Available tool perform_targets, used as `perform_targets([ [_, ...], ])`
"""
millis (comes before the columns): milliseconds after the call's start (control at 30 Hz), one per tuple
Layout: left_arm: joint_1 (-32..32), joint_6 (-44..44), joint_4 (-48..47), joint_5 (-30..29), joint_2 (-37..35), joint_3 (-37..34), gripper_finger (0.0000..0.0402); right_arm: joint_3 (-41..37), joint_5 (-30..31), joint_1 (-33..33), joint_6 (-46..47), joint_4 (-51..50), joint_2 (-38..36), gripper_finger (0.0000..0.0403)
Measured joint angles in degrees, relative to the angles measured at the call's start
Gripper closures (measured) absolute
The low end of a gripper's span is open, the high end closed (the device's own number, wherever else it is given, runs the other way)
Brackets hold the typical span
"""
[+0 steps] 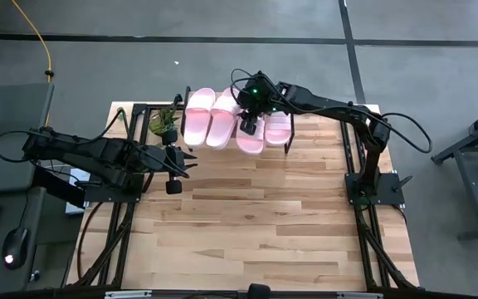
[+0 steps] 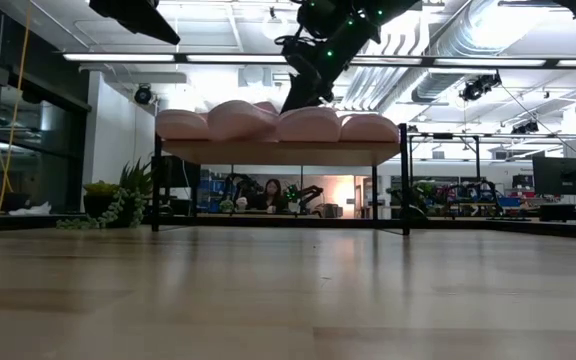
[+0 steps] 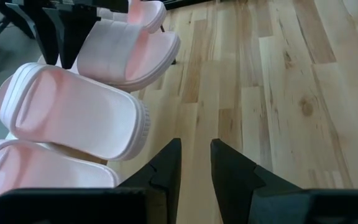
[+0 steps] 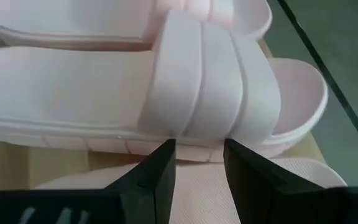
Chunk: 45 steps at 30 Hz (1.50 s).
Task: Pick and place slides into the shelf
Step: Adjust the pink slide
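Four pink slides (image 1: 222,118) were seen lying side by side on the shelf (image 2: 278,152). The right gripper (image 1: 249,124) was held above them, fingers apart and empty. The left gripper (image 1: 175,169) was parked over the desk (image 1: 256,224), fingers slightly apart, empty.

Four cameras: one overhead, one at table height, one on each wrist.

The high view looks straight down on the whole table (image 1: 247,224) and both arms. The low view sits at board level, facing across to the shelf (image 2: 283,152) and the room behind. The left wrist view looks obliquely at the slides (image 3: 73,112) from nearby; the right wrist view hangs very close above them. All four share the slides.
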Motion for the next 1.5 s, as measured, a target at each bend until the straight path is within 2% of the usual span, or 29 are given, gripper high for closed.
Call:
perform_targets([
  [200, 0.0, -0.08, 0.03, 0.0, 0.0, 0.0, 0.0328, 0.0, -4.4, -0.31, -1.55, 1.63, 0.0, 0.0276],
  [367, 0.0, -0.2, 0.08, 0.0, 0.0, 0.0, 0.0328, 0.0, 1.91, -1.31, 1.36, 1.9, 0.0, 0.0276],
  [633, 0.0, -0.24, 0.12, 0.02, 0.0, 0.0, 0.0328, 0.0, 6.21, -2.23, 3.24, -1.26, 0.0, 0.0276],
  [1000, 0.0, -0.26, 1.28, 0.14, 0.0, 0.0, 0.0328, 0.0, 6.21, -2.14, 2.99, -1.42, 0.15, 0.0276],
  [1167, 0.0, -0.24, 1.78, 1.31, 0.02, 0.0, 0.0328, 0.02, 0.99, -2.19, 0.49, 1.4, 2.08, 0.0276],
  [1367, -0.01, -0.23, 1.9, 1.52, 0.01, -0.02, 0.0328, 0.02, 2.28, -3.0, 1.32, 4.27, 3.16, 0.0276],
  [1500, -0.02, -0.13, 1.85, 1.56, 0.0, -0.02, 0.0328, 0.02, 4.51, -3.72, 1.75, 2.47, 3.19, 0.0276],
])
